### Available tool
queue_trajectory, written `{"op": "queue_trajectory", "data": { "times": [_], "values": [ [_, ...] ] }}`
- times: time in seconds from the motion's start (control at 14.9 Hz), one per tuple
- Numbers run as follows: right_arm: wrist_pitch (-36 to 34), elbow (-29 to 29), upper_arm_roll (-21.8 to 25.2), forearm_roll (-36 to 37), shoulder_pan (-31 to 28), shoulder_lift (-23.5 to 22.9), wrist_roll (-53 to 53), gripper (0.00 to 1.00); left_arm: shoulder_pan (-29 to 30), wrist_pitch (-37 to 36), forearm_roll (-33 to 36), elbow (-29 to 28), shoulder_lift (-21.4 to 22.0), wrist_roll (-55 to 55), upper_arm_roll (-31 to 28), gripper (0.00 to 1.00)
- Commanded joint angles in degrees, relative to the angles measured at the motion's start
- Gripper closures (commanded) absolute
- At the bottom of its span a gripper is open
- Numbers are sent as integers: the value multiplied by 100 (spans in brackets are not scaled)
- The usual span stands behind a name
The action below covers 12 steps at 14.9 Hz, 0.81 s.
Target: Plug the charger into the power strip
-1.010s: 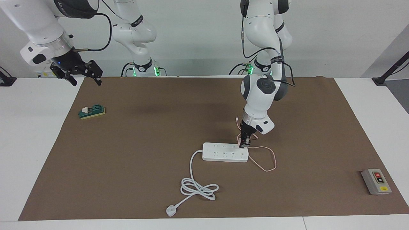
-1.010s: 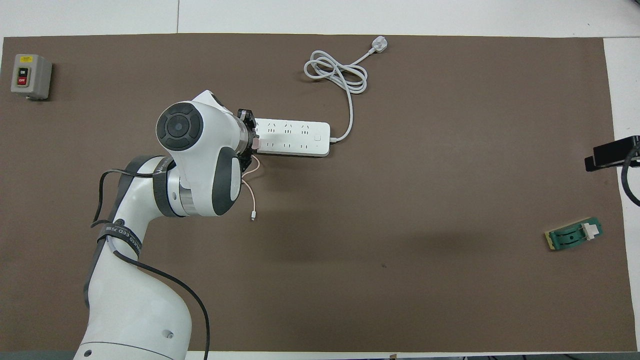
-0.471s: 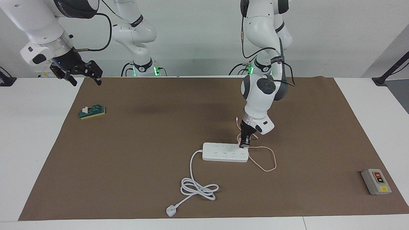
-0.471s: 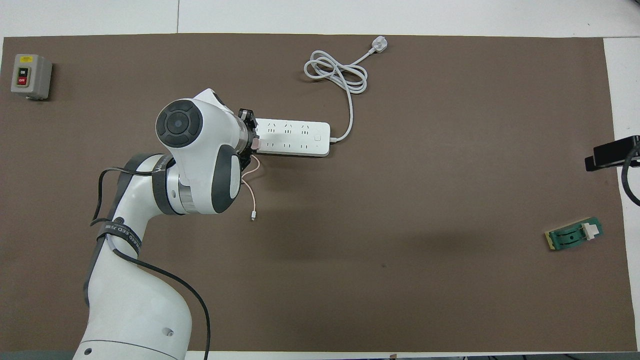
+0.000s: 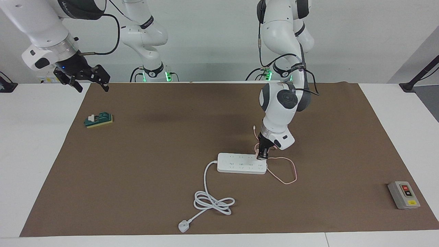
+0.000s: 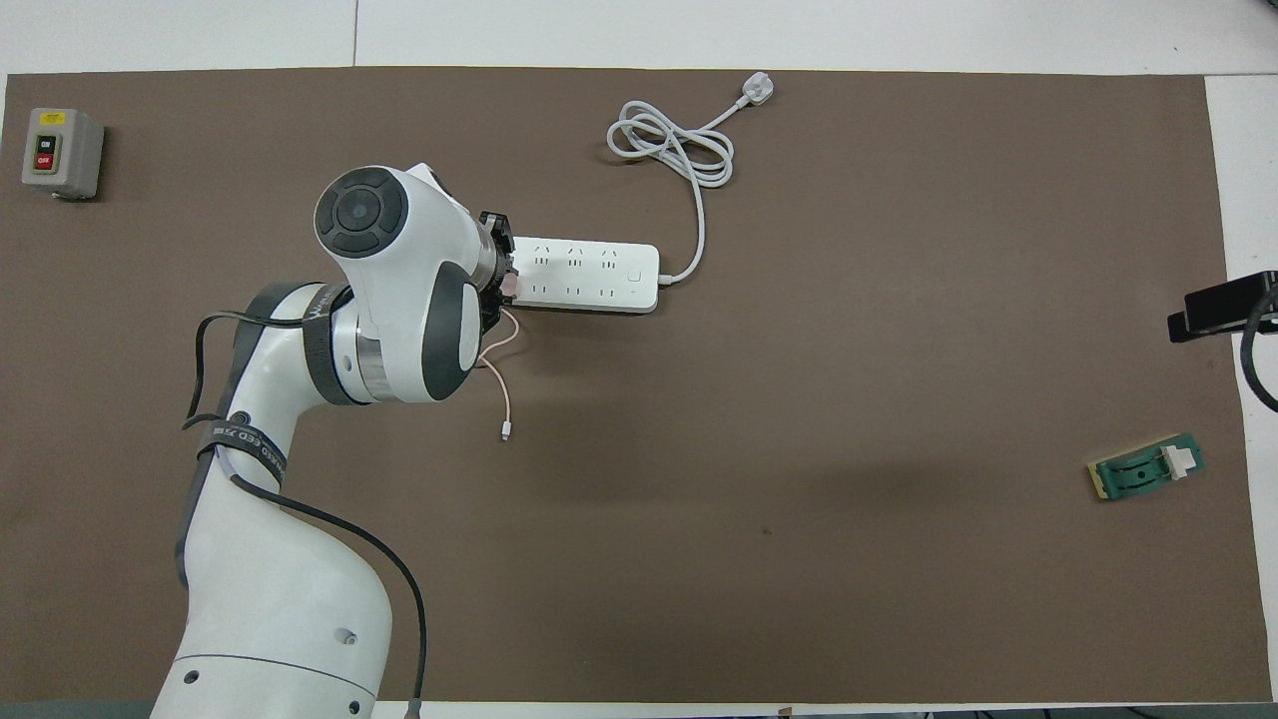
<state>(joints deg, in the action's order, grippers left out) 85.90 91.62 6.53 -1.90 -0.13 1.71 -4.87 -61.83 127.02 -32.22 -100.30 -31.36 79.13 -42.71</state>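
Observation:
The white power strip (image 5: 240, 164) (image 6: 589, 275) lies flat in the middle of the brown mat. My left gripper (image 5: 262, 156) (image 6: 504, 283) points down at the strip's end toward the left arm's end of the table, shut on the small pale-pink charger (image 6: 510, 285). The charger sits low against the strip's top there; the gripper hides whether its pins are in. Its thin pink cable (image 5: 291, 171) (image 6: 506, 399) loops on the mat beside that end. My right gripper (image 5: 84, 80) (image 6: 1223, 305) waits open, raised over the mat's edge at the right arm's end.
The strip's thick white cord (image 5: 212, 202) (image 6: 669, 145) coils farther from the robots and ends in a white plug (image 5: 183, 226) (image 6: 756, 90). A grey switch box (image 5: 403, 195) (image 6: 60, 152) sits at the left arm's end, a green block (image 5: 99, 119) (image 6: 1148, 467) at the right arm's end.
The left arm's wrist and elbow have shifted slightly while its gripper stays on the charger at the strip's end. The right arm has not moved.

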Motion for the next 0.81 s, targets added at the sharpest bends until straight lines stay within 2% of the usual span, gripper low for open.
{"op": "queue_trajectory", "data": {
  "times": [0.0, 0.2, 0.4, 0.74],
  "values": [
    [-64, 14, -11, 67, -5, 49, -84, 0, 197, -143, -187, -33, -414, -249, 53, 100],
    [-65, 14, -11, 67, -5, 49, -84, 0, 303, -309, -249, 133, -476, -258, 61, 100],
    [-64, 14, -11, 67, -5, 49, -84, 0, 434, -660, -503, 449, -757, -267, 61, 100],
    [-73, 14, -11, 67, -5, 49, -84, 0, 444, -662, -610, 485, -941, -364, 105, 100]
  ]
}}
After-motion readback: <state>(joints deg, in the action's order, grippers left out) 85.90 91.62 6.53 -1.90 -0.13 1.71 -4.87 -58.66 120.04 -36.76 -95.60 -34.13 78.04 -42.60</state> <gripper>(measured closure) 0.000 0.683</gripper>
